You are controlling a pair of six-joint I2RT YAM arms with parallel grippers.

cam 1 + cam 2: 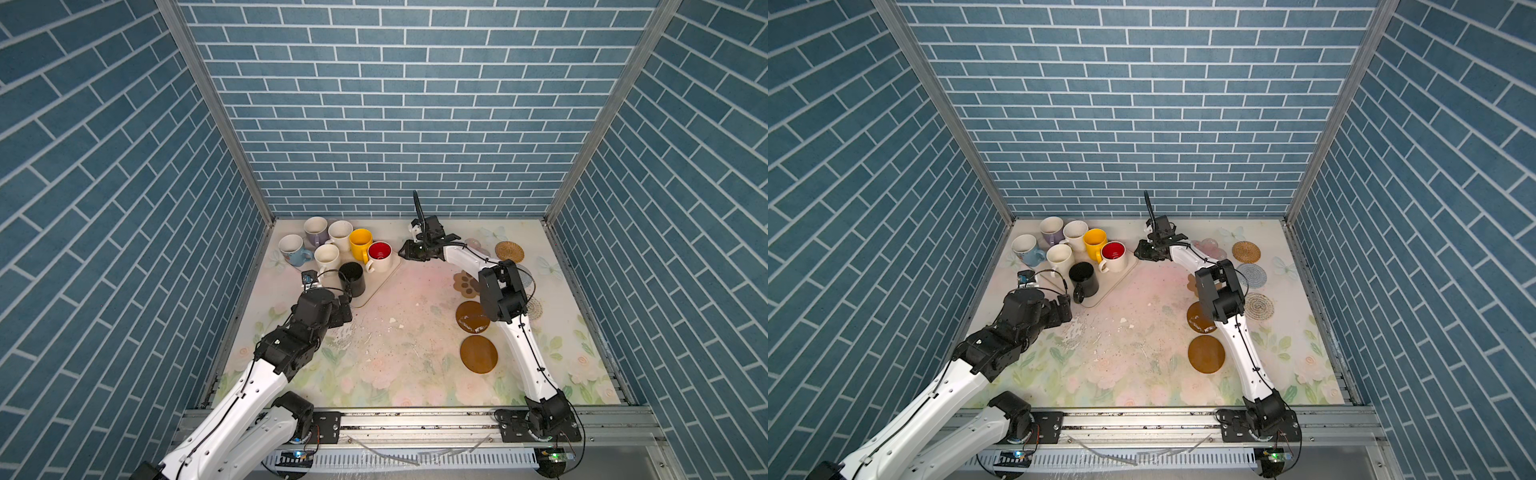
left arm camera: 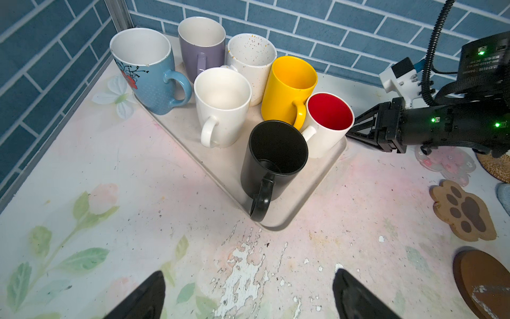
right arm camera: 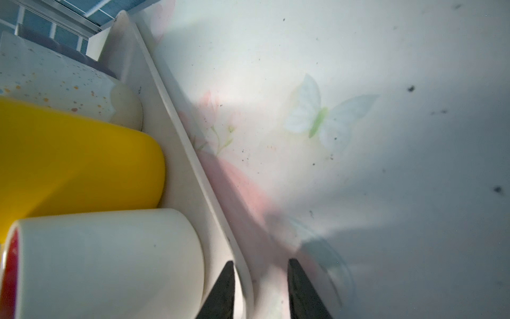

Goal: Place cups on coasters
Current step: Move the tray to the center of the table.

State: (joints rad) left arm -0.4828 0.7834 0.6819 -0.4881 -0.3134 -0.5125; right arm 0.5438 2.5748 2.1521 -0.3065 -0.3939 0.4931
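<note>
Seven cups stand upright and close together on a cream tray [image 1: 376,286] at the back left: light blue [image 1: 292,248], lavender [image 1: 316,230], speckled cream [image 1: 340,234], yellow [image 1: 360,242], white with red inside [image 1: 380,255], plain cream [image 1: 327,257] and black [image 1: 352,277]. My right gripper [image 3: 260,261] lies low at the tray's right edge beside the red-inside cup [image 3: 110,262]. Its jaws are narrowly open astride the tray rim [image 3: 193,154]. My left gripper [image 2: 248,272] hovers wide open in front of the black cup [image 2: 276,157], holding nothing.
Coasters lie bare on the right of the table: rattan round [image 1: 1246,251], blue woven [image 1: 1251,275], spiral [image 1: 1259,306], pink flower [image 1: 1209,248], paw-print [image 2: 463,211] and two brown discs [image 1: 471,318] [image 1: 478,354]. My right arm crosses over some. Brick walls close in three sides.
</note>
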